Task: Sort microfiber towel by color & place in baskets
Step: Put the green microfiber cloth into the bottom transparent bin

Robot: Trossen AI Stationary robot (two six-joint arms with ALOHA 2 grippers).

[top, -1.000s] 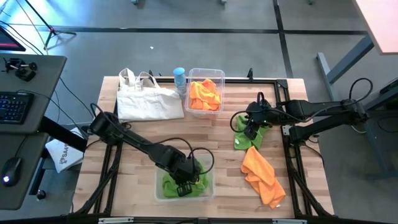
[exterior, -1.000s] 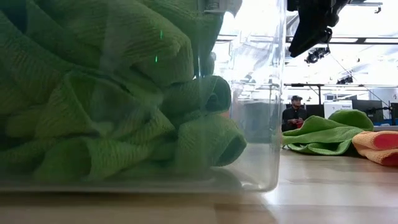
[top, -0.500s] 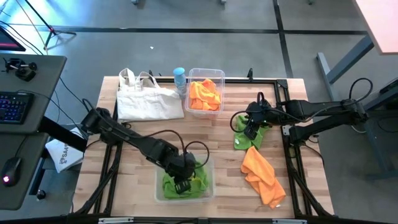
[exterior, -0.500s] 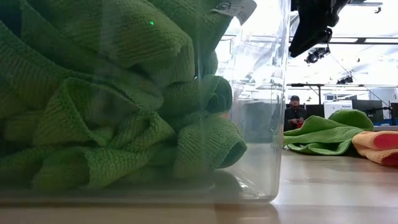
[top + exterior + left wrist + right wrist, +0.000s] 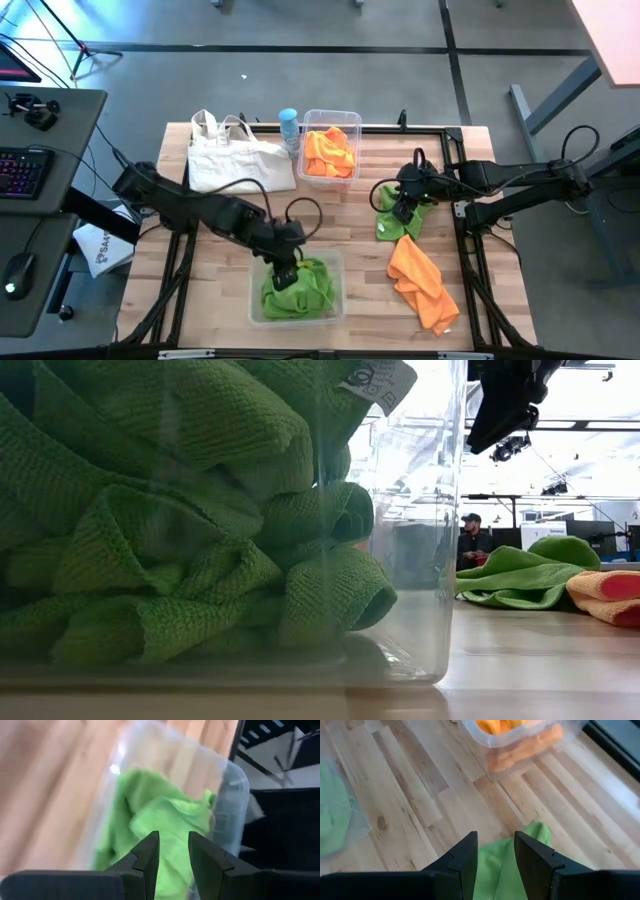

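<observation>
My left end effector (image 5: 283, 268) hangs empty, fingers slightly apart, over the rear rim of the clear basket (image 5: 335, 262) at the bench's front edge, green towels (image 5: 297, 288) heaped inside; that drop looks done; my right end effector (image 5: 405, 210), open, hovers over the loose green towel (image 5: 388, 226) near the right edge, its long axis front to back; next, descend and pinch it; the orange towel (image 5: 420, 282) waits nearer the front.

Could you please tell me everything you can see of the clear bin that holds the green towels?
The clear bin is a see-through plastic rectangle with rounded corners, standing upright on the wooden table near its front edge. Crumpled green towels fill much of it, piled against its wall in the low view, one showing a white tag. The left gripper hangs over its back rim, fingers slightly apart, holding nothing.
</observation>
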